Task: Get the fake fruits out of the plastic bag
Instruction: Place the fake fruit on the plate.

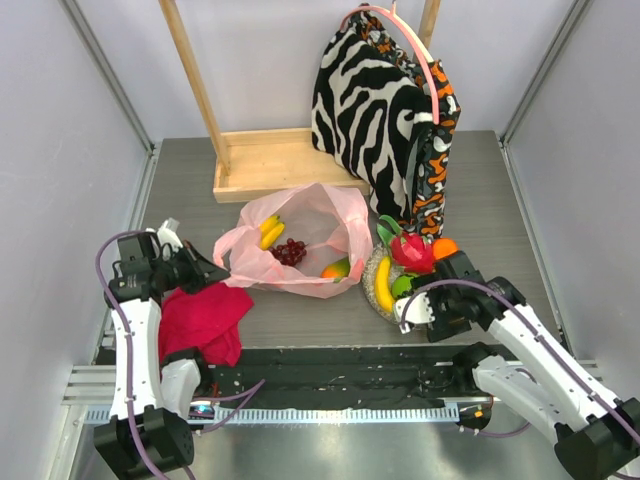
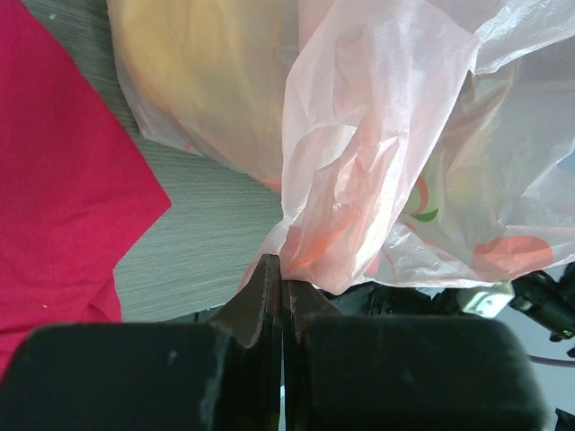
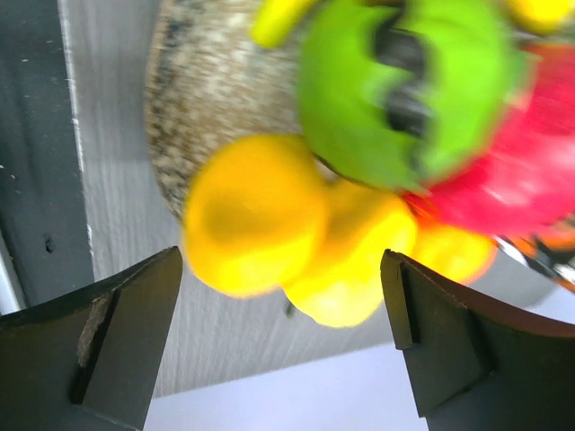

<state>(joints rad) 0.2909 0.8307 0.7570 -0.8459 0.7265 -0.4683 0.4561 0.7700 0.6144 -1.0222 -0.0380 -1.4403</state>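
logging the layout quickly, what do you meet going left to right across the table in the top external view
magenta-red cloth → pink plastic bag → speckled round plate

Worktop: grey, wood-grain finish, enclosed by pale walls on three sides.

Rear centre: wooden stand, a shallow boxed base with two uprights rising out of view.

Zebra-patterned fabric bag, black and white, sits against the right upright. It has an orange-and-black panel on its right side and a pink loop handle on top.

Speckled round plate lies just in front of that bag.

Magenta-red cloth lies crumpled at near left, partly overlapping the black strip along the near edge.
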